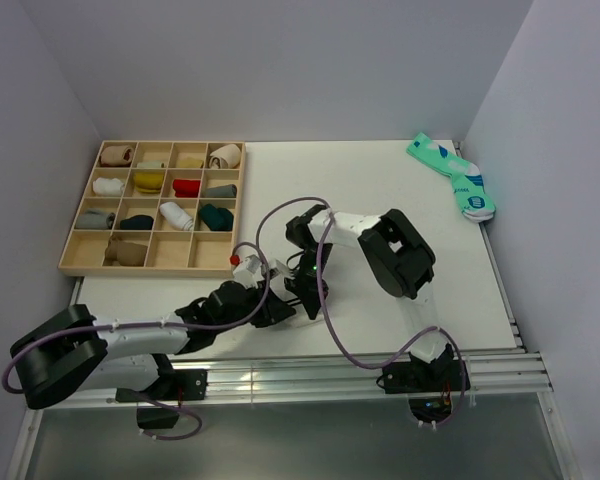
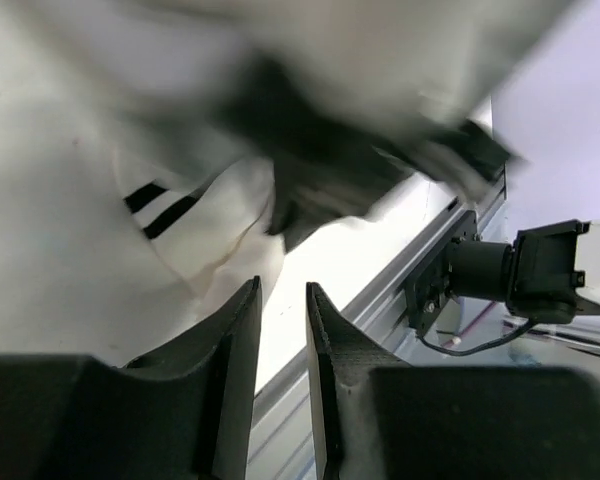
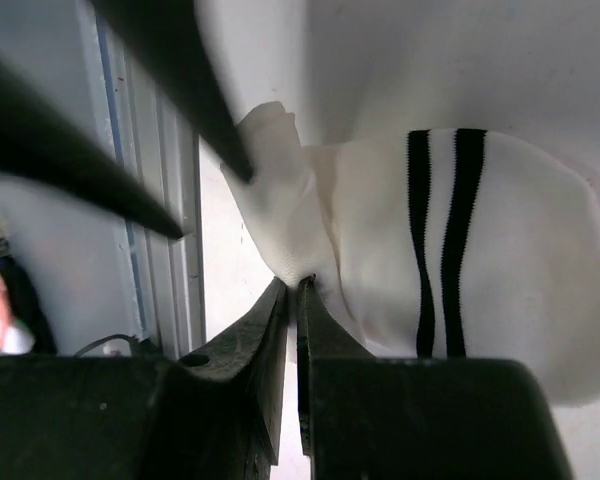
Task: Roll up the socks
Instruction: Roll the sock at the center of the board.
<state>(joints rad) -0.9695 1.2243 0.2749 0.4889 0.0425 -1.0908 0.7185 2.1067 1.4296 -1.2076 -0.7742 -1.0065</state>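
The short white sock [image 3: 380, 230] with two dark cuff stripes lies near the table's front edge. It also shows in the left wrist view [image 2: 195, 235]. My right gripper [image 3: 298, 283] is shut on a fold of its white fabric. My left gripper [image 2: 282, 288] stands just beside the sock, its jaws a little apart with nothing between them. In the top view both grippers, left [image 1: 280, 306] and right [image 1: 305, 292], meet over the sock and hide it. The teal pair [image 1: 455, 176] lies at the far right corner. No loose tan-brown sock shows.
A wooden compartment tray [image 1: 72, 262] at the back left holds several rolled socks. The metal rail [image 1: 310, 372] runs along the table's front edge just below the grippers. Walls close in on the left, back and right.
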